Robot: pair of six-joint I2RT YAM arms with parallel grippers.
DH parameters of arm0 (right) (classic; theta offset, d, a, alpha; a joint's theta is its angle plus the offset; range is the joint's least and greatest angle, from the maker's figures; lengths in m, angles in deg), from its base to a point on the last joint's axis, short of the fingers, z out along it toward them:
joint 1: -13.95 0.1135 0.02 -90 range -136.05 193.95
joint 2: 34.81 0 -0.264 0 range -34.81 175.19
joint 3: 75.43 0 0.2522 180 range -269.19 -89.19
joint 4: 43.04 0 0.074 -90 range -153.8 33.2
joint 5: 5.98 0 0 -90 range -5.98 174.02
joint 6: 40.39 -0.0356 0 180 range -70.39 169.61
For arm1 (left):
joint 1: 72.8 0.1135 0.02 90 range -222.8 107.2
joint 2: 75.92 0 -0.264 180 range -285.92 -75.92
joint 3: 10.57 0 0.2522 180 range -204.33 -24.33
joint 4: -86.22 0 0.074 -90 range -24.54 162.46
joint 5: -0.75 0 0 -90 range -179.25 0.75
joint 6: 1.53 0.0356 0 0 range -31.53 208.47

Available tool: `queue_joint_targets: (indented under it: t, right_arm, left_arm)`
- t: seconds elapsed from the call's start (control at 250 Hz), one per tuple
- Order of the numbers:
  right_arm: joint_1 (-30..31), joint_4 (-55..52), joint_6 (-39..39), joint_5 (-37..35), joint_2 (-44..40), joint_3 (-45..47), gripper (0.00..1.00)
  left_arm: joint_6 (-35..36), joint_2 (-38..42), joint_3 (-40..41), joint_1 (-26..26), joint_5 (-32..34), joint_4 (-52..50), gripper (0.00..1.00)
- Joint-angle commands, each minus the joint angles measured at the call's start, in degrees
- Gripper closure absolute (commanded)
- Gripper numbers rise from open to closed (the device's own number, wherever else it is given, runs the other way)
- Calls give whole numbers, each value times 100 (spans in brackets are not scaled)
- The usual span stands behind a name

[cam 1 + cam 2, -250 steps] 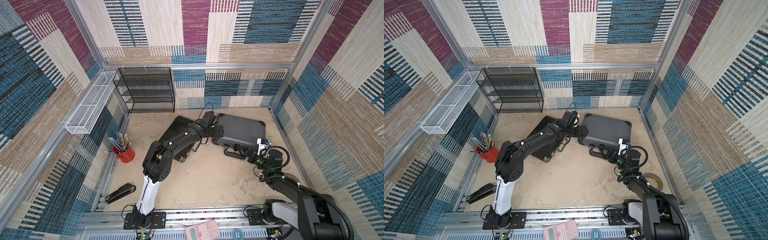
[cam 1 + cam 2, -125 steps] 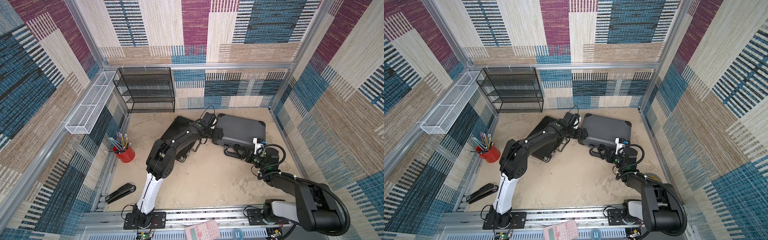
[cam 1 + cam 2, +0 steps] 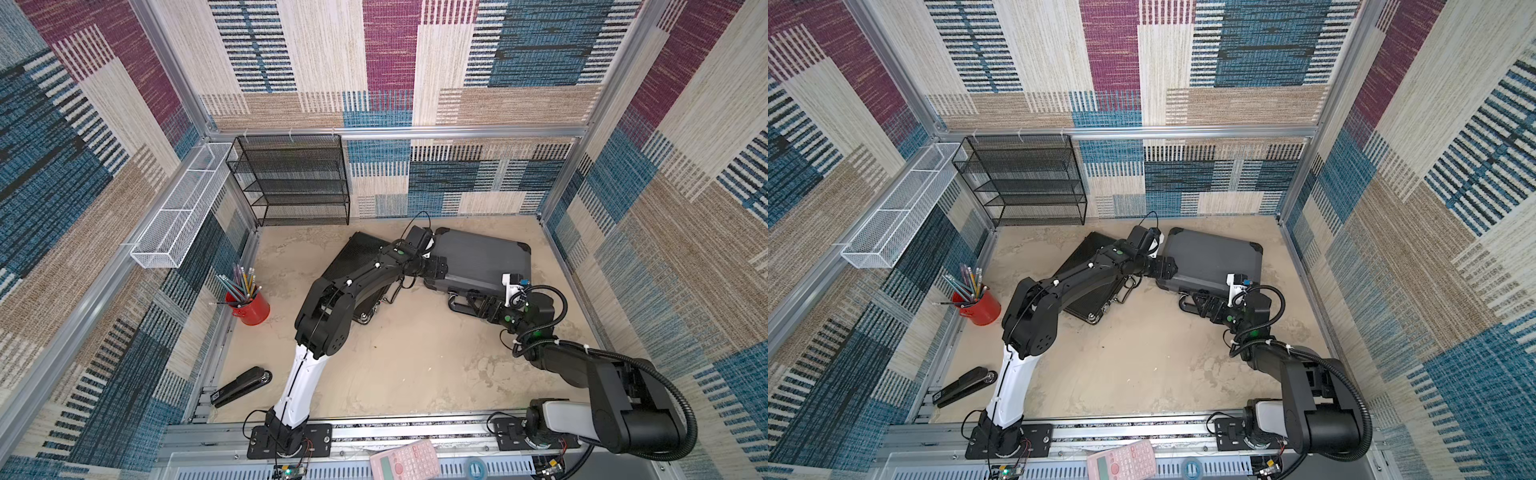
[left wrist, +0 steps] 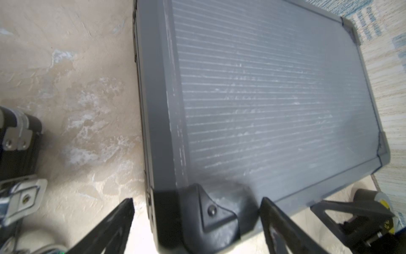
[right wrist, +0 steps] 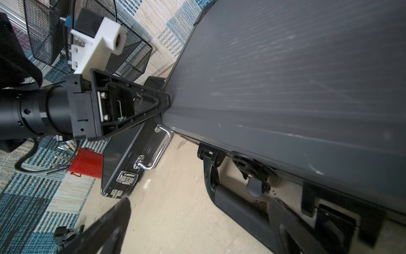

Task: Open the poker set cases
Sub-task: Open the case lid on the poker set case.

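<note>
Grey poker case [image 3: 482, 259] lies flat on the tabletop [image 3: 395, 353] towards the back right, lid down. The slim black ribbed case [image 3: 357, 257] lies just to its left, also shut, with its silver latch [image 5: 127, 177] and chrome handle [image 5: 158, 151] facing front. The left arm reaches across it.

Left end effector [image 3: 436, 268]: jaws spread wide and holding nothing. In the left wrist view [image 4: 195, 209] they straddle the black corner cap [image 4: 211, 211] at the grey case's near left corner, one finger [image 4: 114, 222] beside the side wall and the other over the lid. Cannot tell whether they make contact.

Right end effector [image 3: 478, 305]: jaws fully apart and empty. It sits low at the front edge of the grey case, on either side of the chunky black handle [image 5: 237, 204].

Also present: a red cup of pencils [image 3: 249, 307] and a stapler [image 3: 243, 384] at the left edge, and a black mesh rack [image 3: 291, 183] at the back wall.
</note>
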Motion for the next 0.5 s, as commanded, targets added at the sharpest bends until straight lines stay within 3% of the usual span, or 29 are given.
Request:
queue_joint_targets:
  t: [0.0, 0.496]
  right_arm:
    - [56, 296, 77, -89, 86, -50, 1]
    - [269, 329, 420, -429, 648, -387, 0]
  left_arm:
    - [99, -118, 150, 33, 247, -851, 10]
    - [-58, -126, 470, 47, -14, -800, 12]
